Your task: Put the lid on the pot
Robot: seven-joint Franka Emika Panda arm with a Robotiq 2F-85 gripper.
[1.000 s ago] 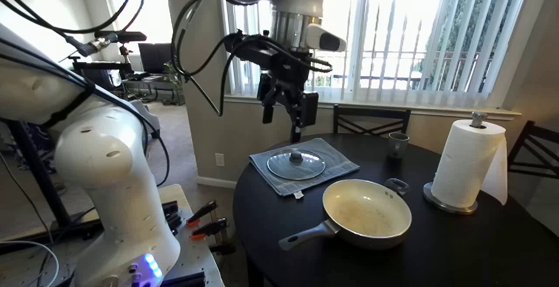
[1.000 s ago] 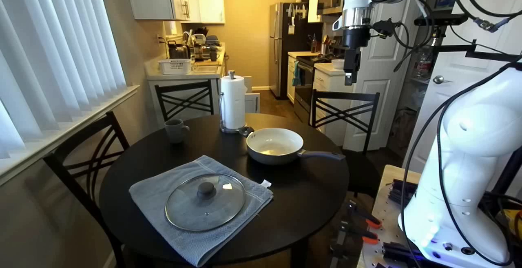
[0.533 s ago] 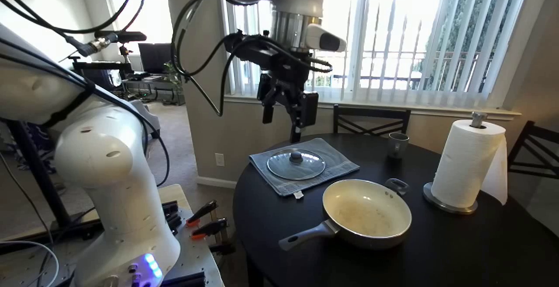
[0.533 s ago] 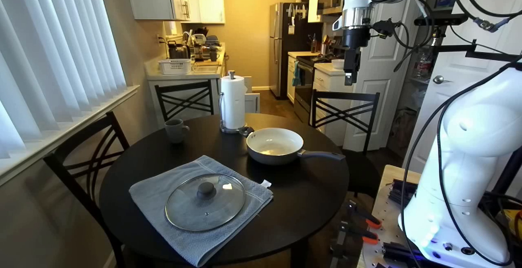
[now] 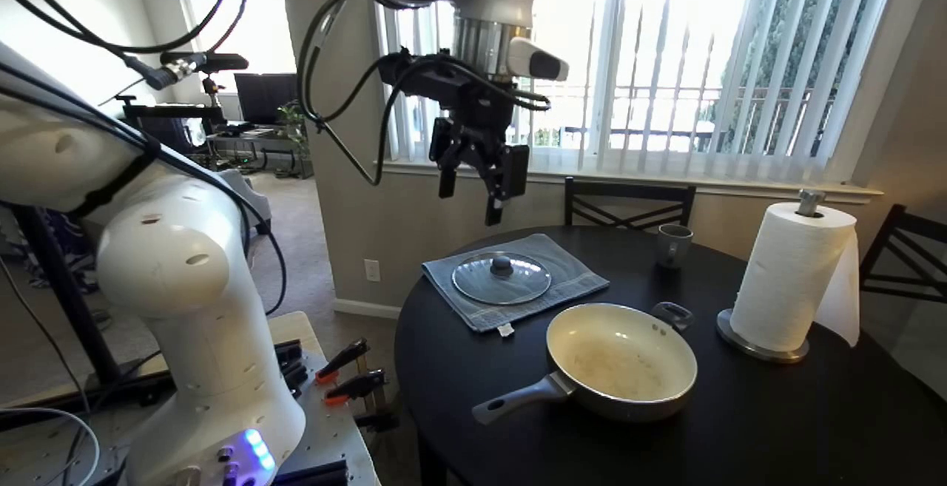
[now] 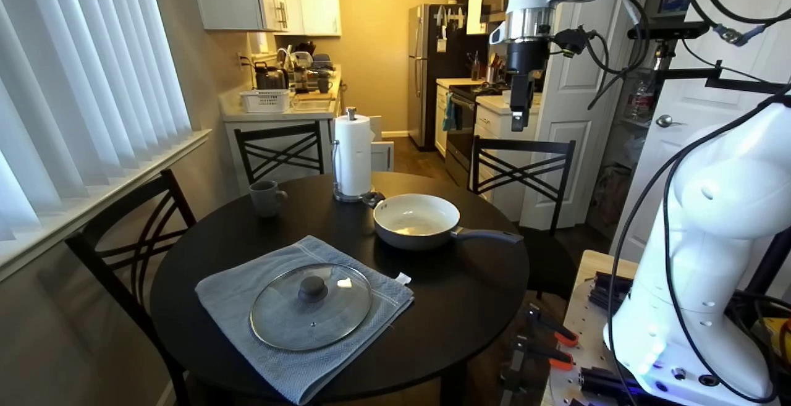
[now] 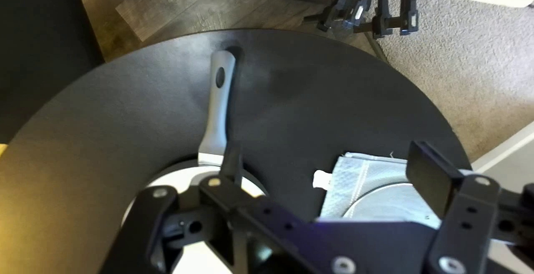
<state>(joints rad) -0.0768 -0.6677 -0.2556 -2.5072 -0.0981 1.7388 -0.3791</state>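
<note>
The lid (image 5: 481, 284) is a round see-through disc with a thin rim and a dark knob. It lies flat on the folded grey-blue cloth, also in an exterior view (image 6: 290, 319); part of it shows in the wrist view (image 7: 388, 203). The pot (image 5: 618, 360) is a shallow pan with a cream inside. It stands uncovered beside the cloth, also in an exterior view (image 6: 417, 220). In the wrist view its grey handle (image 7: 217, 107) shows, with the bowl partly hidden by the left finger. My gripper (image 5: 471, 201) is open and empty, high above the table; fingers are wide apart in the wrist view (image 7: 331, 169).
The cloth (image 6: 241, 295) lies on the round dark table (image 6: 457, 313). A paper towel roll (image 5: 795, 279) stands beyond the pot. A grey mug (image 6: 266, 199) stands near the table's far edge. Chairs (image 6: 525, 171) surround the table. Black clamps (image 5: 355, 386) sit on the robot's base.
In the last half second my gripper has moved slightly toward the window side, still open. The lid, cloth and pot have not moved.
</note>
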